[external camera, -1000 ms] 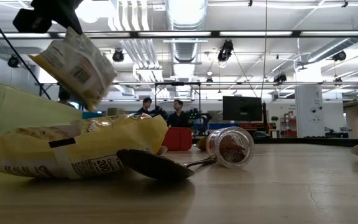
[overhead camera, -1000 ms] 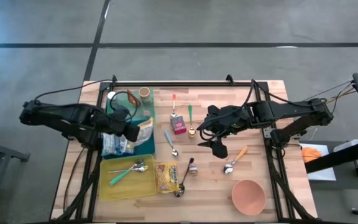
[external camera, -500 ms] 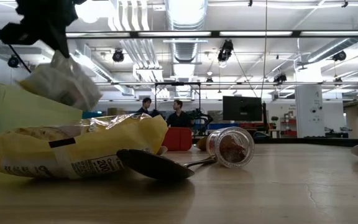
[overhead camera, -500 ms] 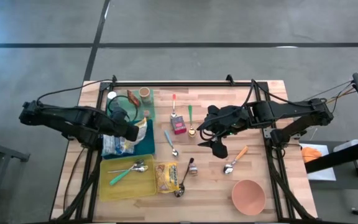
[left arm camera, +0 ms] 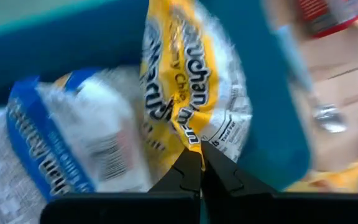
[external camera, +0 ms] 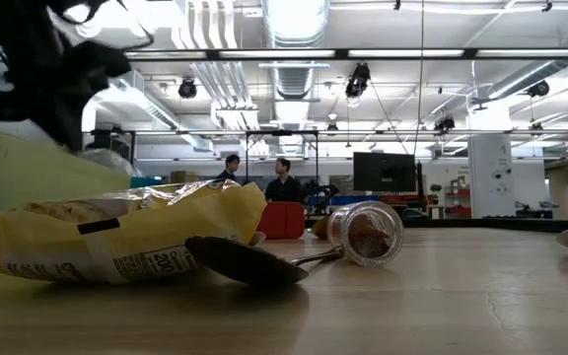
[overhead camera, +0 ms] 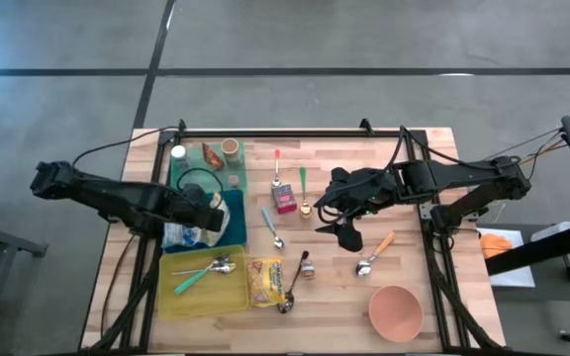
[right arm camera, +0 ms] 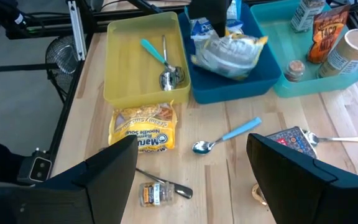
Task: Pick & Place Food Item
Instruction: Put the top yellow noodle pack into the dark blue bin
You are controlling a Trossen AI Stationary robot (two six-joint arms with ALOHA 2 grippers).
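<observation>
1. The left gripper (left arm camera: 197, 163) is down in the blue bin (overhead camera: 234, 229), its fingers pinched shut on the edge of a yellow noodle packet (left arm camera: 194, 93).
2. The packet lies inside the bin, against a blue-and-white bag (left arm camera: 73, 143).
3. The right gripper (overhead camera: 336, 220) hangs above the middle of the table (overhead camera: 344, 287), jaws spread wide and holding nothing.
4. A second noodle packet (right arm camera: 143, 126) lies on the wood just beside the yellow tray (right arm camera: 120, 59), which holds spoons.
</observation>
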